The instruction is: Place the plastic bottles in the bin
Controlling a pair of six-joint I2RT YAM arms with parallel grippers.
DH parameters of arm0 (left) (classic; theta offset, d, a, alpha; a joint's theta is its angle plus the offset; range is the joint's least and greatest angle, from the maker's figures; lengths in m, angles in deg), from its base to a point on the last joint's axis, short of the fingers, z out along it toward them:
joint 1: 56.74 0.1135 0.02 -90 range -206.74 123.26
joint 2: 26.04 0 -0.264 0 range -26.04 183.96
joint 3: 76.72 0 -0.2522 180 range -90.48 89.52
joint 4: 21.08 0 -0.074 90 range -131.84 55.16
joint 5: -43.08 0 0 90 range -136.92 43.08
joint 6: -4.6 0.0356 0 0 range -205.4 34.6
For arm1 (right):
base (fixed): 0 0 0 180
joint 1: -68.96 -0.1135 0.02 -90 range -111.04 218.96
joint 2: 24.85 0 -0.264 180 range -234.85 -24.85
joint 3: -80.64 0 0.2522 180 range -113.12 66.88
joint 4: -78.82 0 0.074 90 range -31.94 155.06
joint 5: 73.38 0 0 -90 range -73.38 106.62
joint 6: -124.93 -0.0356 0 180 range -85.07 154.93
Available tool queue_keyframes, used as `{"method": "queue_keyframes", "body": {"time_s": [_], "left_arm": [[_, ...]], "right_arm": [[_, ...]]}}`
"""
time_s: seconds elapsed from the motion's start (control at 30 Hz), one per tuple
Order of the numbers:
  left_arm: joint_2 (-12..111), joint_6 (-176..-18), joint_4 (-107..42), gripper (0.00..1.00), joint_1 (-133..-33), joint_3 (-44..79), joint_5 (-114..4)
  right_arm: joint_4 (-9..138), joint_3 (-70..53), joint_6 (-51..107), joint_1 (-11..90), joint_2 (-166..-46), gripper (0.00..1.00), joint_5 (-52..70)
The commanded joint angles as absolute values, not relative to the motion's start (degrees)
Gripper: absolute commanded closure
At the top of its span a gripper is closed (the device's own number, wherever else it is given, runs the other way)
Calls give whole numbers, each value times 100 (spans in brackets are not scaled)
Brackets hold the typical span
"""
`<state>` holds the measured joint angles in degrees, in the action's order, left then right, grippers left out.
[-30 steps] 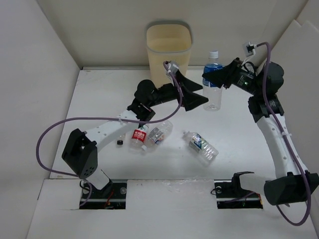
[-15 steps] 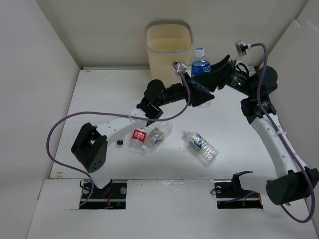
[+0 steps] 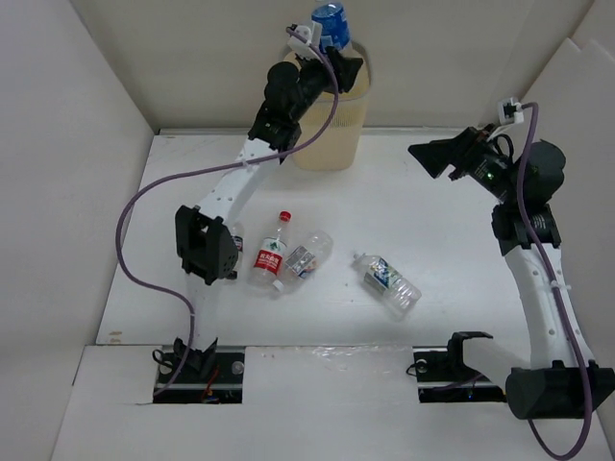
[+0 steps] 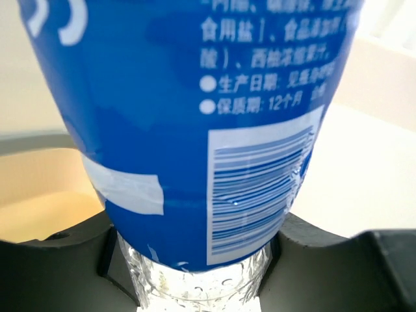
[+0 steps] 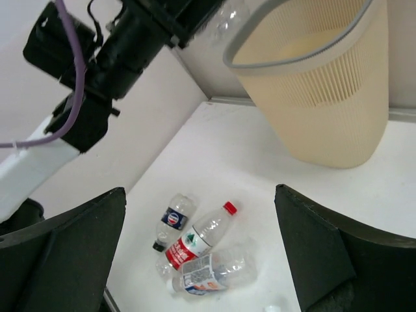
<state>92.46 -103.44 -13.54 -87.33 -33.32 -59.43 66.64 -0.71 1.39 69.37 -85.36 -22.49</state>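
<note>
Blue-label bottle [image 3: 330, 21] has gone from the right gripper [image 3: 430, 157] to the left gripper [image 3: 332, 60] and is now up at the bin [image 3: 332, 134].

0.5 s ago both grippers met at the bottle, right of the bin. Now the left jaws are clamped on its clear ribbed section below the blue label, holding it above the bin's grey rim. The right gripper has backed off to the right, jaws wide apart, holding nothing. On the table, unmoved: red-label bottle [image 3: 270, 254] touching a grey-label bottle [image 3: 306, 257], a third bottle [image 3: 386, 280] to their right, and a small dark-label bottle [image 5: 174, 220] just left of the red one.
</note>
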Motion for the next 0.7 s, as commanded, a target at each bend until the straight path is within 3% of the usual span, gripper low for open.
{"method": "queue_keyframes", "body": {"time_s": [0.0, 0.17, 0.27, 0.3, 0.33, 0.37, 0.53, 0.57, 0.67], "left_arm": [[9759, -9834, -1648, 100, -8663, -4325, -5274], [10491, -9218, -1244, 99, -8609, -4776, -4148], [10929, -9024, -1085, 83, -8557, -5214, -3716], [11018, -8971, -1085, 40, -8557, -5494, -3499], [11080, -8970, -989, 12, -8504, -5558, -3314], [11081, -8970, -858, 0, -8504, -5558, -3260], [10888, -9383, -917, 0, -8047, -5620, -3575], [10757, -9331, -979, 0, -8047, -5620, -3645], [9914, -8972, -1163, 0, -8274, -5129, -3795]], "right_arm": [[6462, 157, 452, 6958, -8479, 0, -2249], [6217, 263, 811, 6958, -8225, 0, -2320], [5954, 394, 996, 6897, -7987, 0, -1978], [5848, 447, 1049, 6896, -7813, 0, -1820], [5786, 448, 1128, 6809, -7741, 0, -1601], [5724, 500, 1190, 6678, -7688, 0, -1521], [4759, 650, 1611, 5914, -7565, 0, -354], [4487, 650, 1664, 5738, -7565, 0, 406], [3713, 869, 1858, 4991, -7801, 0, 1132]]}}
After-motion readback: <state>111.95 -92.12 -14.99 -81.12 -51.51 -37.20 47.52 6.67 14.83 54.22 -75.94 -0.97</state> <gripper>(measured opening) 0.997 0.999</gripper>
